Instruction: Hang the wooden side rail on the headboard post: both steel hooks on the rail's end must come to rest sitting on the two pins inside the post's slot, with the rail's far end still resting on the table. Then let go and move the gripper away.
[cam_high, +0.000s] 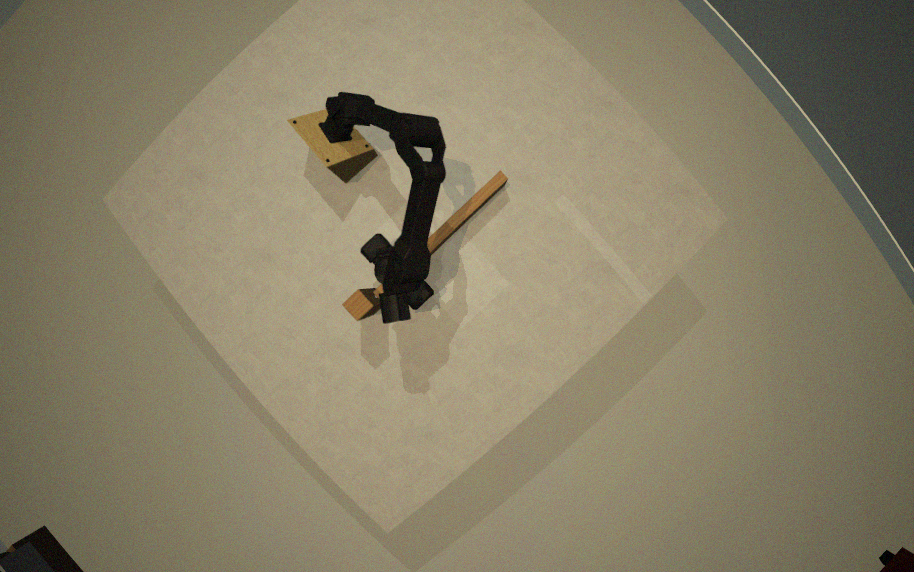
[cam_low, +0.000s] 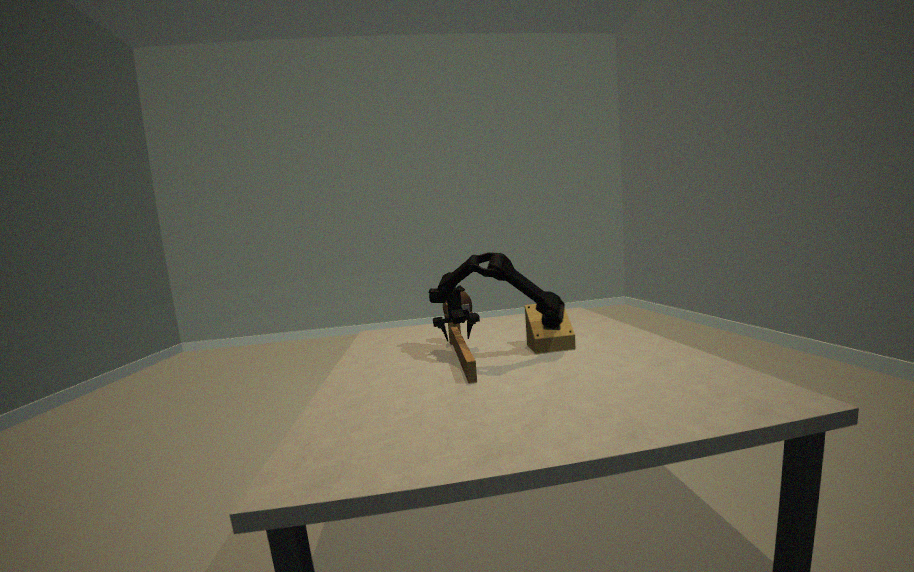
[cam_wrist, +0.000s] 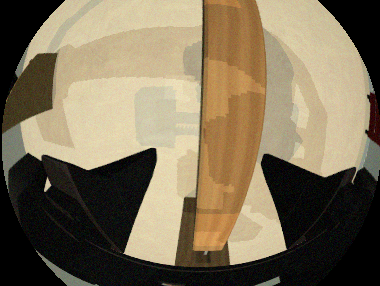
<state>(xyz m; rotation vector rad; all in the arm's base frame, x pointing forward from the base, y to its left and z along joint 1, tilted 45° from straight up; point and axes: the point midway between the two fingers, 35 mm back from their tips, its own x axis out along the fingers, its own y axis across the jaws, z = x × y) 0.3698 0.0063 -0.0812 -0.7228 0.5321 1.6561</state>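
My fingers (cam_low: 458, 336) stand released, astride the rail (cam_high: 467, 212) (cam_low: 463, 354) (cam_wrist: 232, 100), which runs out from between them, its near end at the post (cam_high: 357, 304) (cam_wrist: 182, 240). I should lift straight up, brushing neither side.

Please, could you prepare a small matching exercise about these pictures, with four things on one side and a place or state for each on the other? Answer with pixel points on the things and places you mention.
1. the jaws
2. wooden rail (cam_high: 471, 208) (cam_low: 463, 354) (cam_wrist: 235, 110)
3. headboard post (cam_high: 359, 304) (cam_wrist: 186, 230)
4. arm's base block (cam_high: 306, 128) (cam_low: 554, 342)

A. beside the rail's near end in the wrist view
B. yellowish, with dark holes on top
C. open, one on each side of the rail
D. long, running between the jaws

Right pairs: 1-C, 2-D, 3-A, 4-B
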